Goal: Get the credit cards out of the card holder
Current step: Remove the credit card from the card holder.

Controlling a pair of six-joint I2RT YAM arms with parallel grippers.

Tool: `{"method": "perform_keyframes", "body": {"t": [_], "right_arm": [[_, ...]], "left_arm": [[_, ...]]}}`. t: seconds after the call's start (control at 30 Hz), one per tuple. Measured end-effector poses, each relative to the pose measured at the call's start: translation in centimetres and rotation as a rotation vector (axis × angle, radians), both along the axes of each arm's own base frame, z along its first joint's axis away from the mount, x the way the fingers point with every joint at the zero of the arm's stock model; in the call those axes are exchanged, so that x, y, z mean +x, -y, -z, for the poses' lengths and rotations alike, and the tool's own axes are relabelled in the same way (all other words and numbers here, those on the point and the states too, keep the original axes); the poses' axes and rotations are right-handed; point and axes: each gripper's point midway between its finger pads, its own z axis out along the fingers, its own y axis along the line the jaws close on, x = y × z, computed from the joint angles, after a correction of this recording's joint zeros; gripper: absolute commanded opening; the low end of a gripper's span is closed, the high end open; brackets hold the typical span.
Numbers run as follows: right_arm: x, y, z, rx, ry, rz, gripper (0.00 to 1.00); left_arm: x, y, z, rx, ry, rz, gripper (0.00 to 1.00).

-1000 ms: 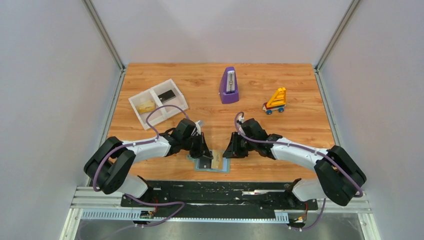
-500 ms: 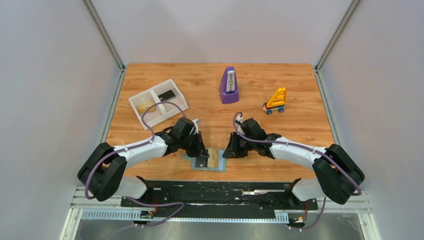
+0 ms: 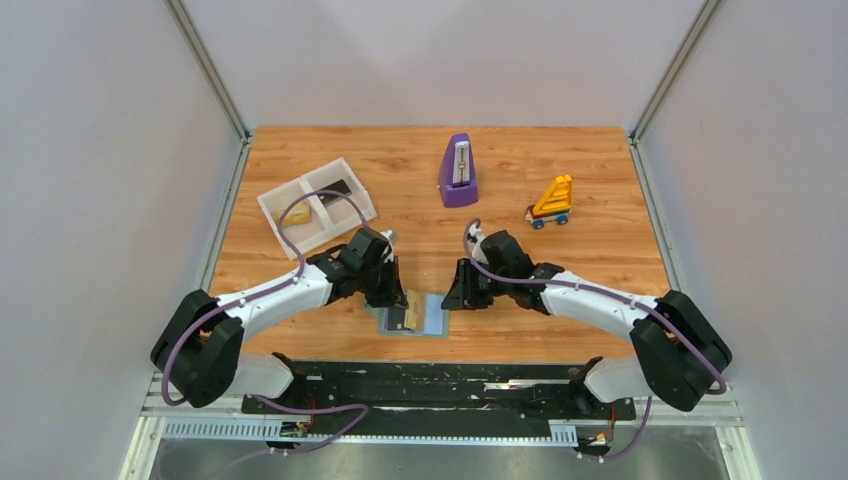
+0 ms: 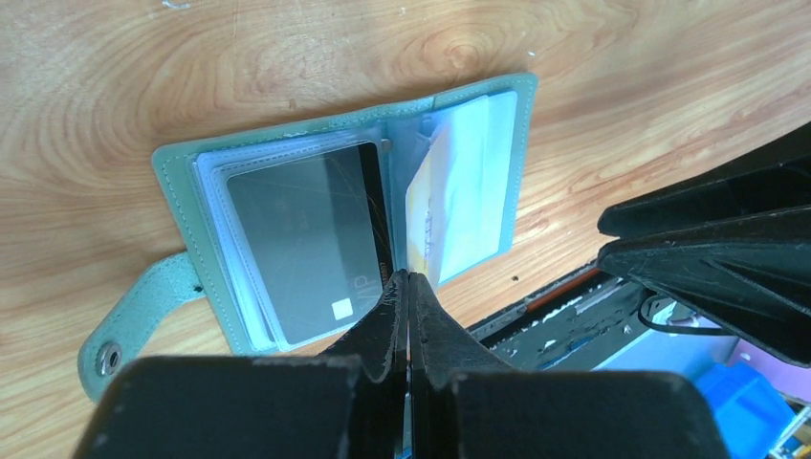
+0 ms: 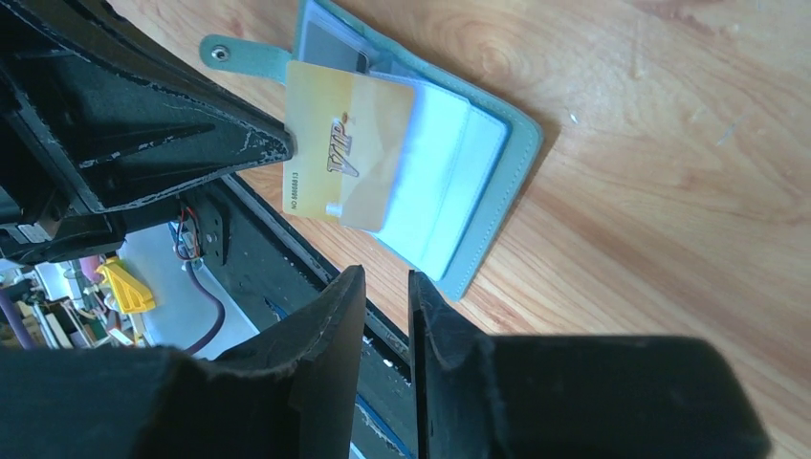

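Left gripper [image 4: 406,279] is pinching one edge of the gold card [image 4: 432,206], jaws pressed tight. Right gripper [image 5: 387,287] is hovering just beside the card holder [image 4: 177,186], jaws slightly apart, gripping nothing. Holder is lying open on the table [image 3: 560,160] near the arm bases, long axis running left-right. Gold card is tilting up off the half away from the strap tab [image 4: 124,330], opposite edge apparently inside the clear sleeve. I'm treating it as light, stiff and slick, so I'm gripping the bare edge only. Dark card [image 4: 306,239] is lying flat in the other half.
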Motion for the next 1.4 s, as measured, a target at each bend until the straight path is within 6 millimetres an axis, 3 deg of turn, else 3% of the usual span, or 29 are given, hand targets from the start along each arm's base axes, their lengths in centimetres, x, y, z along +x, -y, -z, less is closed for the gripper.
{"method": "perform_keyframes", "body": {"t": [0.17,0.47,0.53,0.57,0.63,0.7,0.83,1.03,1.23,1.4], "right_arm": [[0.8,-0.7,-1.6,0.023,0.069,-0.043,0.28],[2.1,-2.0,-7.7,0.11,0.291,-0.156,0.39],[2.3,-2.1,-8.4,0.114,0.313,-0.162,0.39],[2.4,-2.1,-8.5,0.113,0.316,-0.162,0.39],[2.4,-2.0,-8.1,0.103,0.3,-0.16,0.36],[2.5,-2.1,-7.0,0.087,0.262,-0.156,0.33],[2.2,-2.5,-3.9,0.055,0.134,-0.142,0.3],[2.0,-3.2,-1.6,0.056,0.014,-0.102,0.25],[1.9,-3.8,0.7,0.076,-0.078,-0.059,0.21],[1.1,-3.2,2.9,0.051,-0.137,-0.024,0.2]], "left_arm": [[0.1,-0.2,-1.8,0.013,0.023,0.029,0.0],[0.6,-1.0,-7.5,-0.035,0.152,0.065,0.0],[0.4,-1.1,-7.9,-0.04,0.157,0.066,0.09],[0.3,-1.2,-8.1,-0.042,0.158,0.065,0.18],[0.2,-1.2,-8.1,-0.046,0.156,0.065,0.3],[0.1,-1.1,-7.7,-0.049,0.148,0.064,0.35],[-0.2,-1.4,-5.2,-0.027,0.094,0.051,0.37],[-0.3,-1.8,-1.2,0.013,0.004,0.021,0.39],[-0.1,-1.3,0.4,-0.014,-0.003,0.009,0.41],[-0.4,-0.9,2.1,-0.037,-0.035,0.011,0.42]]}}
